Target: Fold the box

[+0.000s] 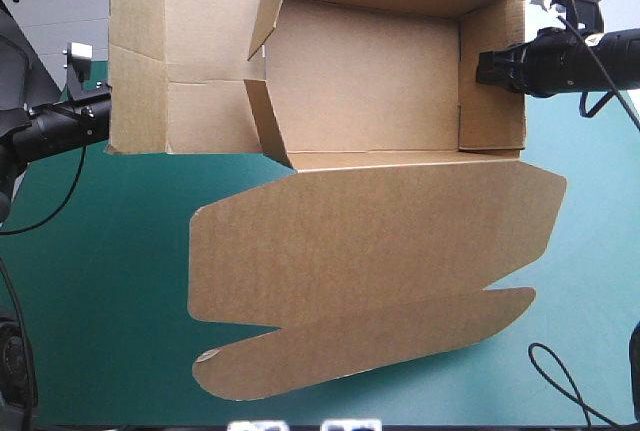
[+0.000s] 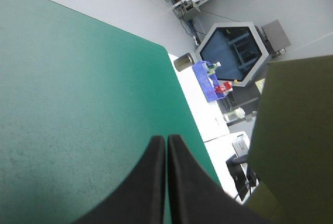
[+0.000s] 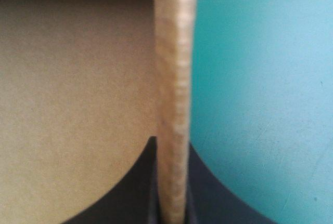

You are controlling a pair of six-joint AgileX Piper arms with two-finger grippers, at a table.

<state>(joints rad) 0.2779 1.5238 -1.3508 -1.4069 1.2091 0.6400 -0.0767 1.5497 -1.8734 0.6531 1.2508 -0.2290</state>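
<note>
Right pincer (image 3: 171, 143) astride box (image 1: 370, 91) end wall, apparently tight

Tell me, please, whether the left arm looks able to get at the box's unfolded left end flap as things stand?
Probably yes. The left gripper sits just beside the left end flap of the box, nothing between them; its jaws are shut and empty, so they must open first.
</note>
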